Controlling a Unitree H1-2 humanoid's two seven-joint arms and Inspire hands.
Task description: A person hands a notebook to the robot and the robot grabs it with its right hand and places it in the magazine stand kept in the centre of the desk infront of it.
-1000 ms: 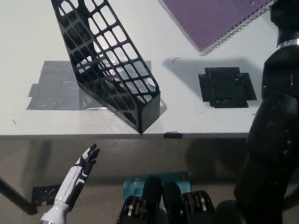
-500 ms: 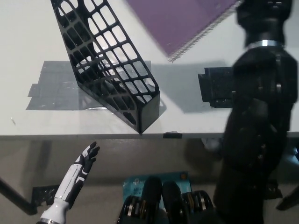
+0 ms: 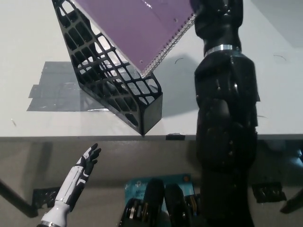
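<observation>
So the purple spiral notebook (image 3: 137, 28) is up over the black mesh magazine stand (image 3: 111, 80) right now, tilted, with its wire-bound edge running diagonally down to a low corner that overlaps the stand's open top. Can't say if that corner is actually inside the slot or just hanging above it, the angle doesn't give it away. The black right arm (image 3: 226, 118) fills the right-middle of the shot, reaching from the bottom up to the top edge. The right hand (image 3: 215, 16) is right at the notebook's upper right end, by the top of the frame, and the notebook seems to be held there, but how the fingers sit on it I honestly can't tell, too dark and cut off. The stand sits slanted on the white desk (image 3: 28, 56), partly over a patch of grey tape (image 3: 52, 92), its lower end near the desk's front edge. White left hand (image 3: 87, 158) rests low at the bottom left, below the desk edge, fingers spread and holding nothing
</observation>
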